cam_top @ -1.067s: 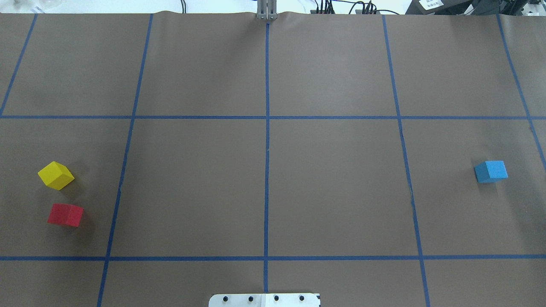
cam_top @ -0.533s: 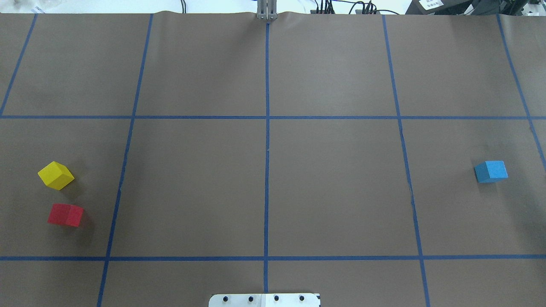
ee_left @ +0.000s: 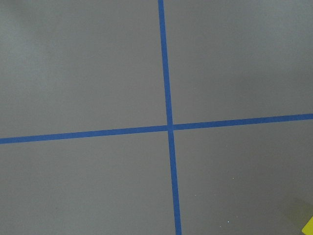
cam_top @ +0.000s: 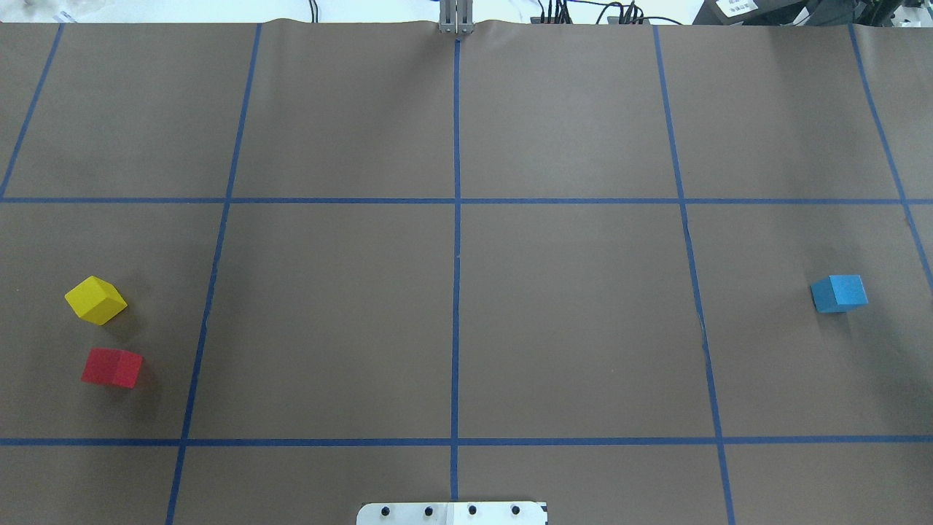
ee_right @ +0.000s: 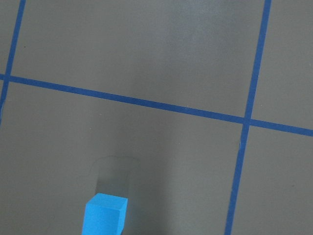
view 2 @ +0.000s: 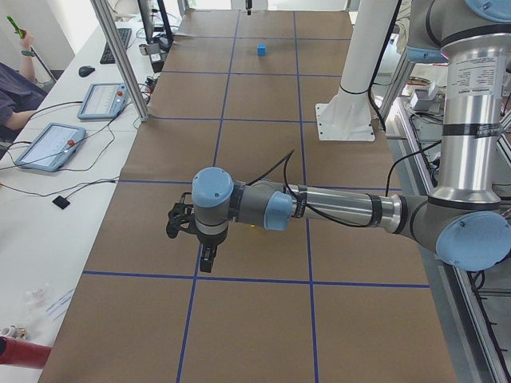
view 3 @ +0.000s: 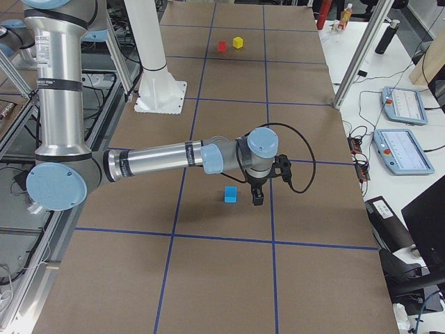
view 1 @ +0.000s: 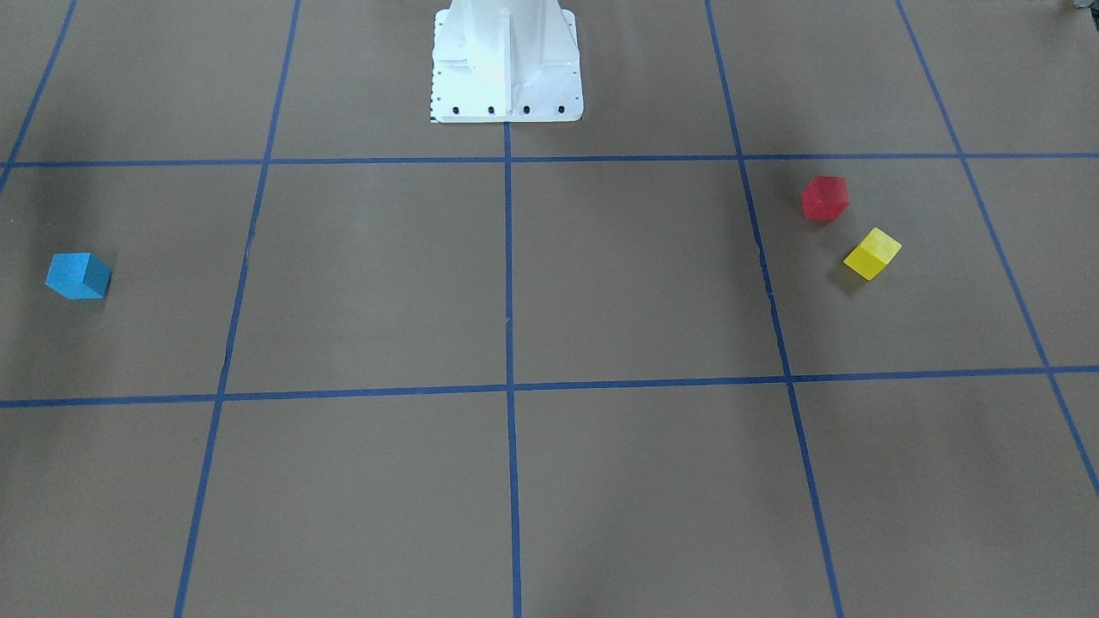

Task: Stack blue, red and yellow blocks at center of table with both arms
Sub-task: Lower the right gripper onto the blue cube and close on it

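The yellow block point(cam_top: 95, 300) and the red block point(cam_top: 111, 367) lie close together at the table's left side, but on the right in the front-facing view: yellow block point(view 1: 872, 254), red block point(view 1: 825, 198). The blue block point(cam_top: 840, 293) lies alone at the right side. My left gripper point(view 2: 207, 259) shows only in the exterior left view, hanging above the table, and I cannot tell whether it is open. My right gripper point(view 3: 257, 198) shows in both exterior views, just beside the blue block point(view 3: 230, 195), state unclear. The right wrist view shows the blue block point(ee_right: 105, 214) at its bottom edge. A yellow corner point(ee_left: 308, 226) shows in the left wrist view.
The brown table cover carries a grid of blue tape lines that cross at the centre point(cam_top: 456, 200). The white robot base point(view 1: 506, 69) stands at the near middle edge. Tablets point(view 2: 49, 145) and cables lie on the operators' side bench.
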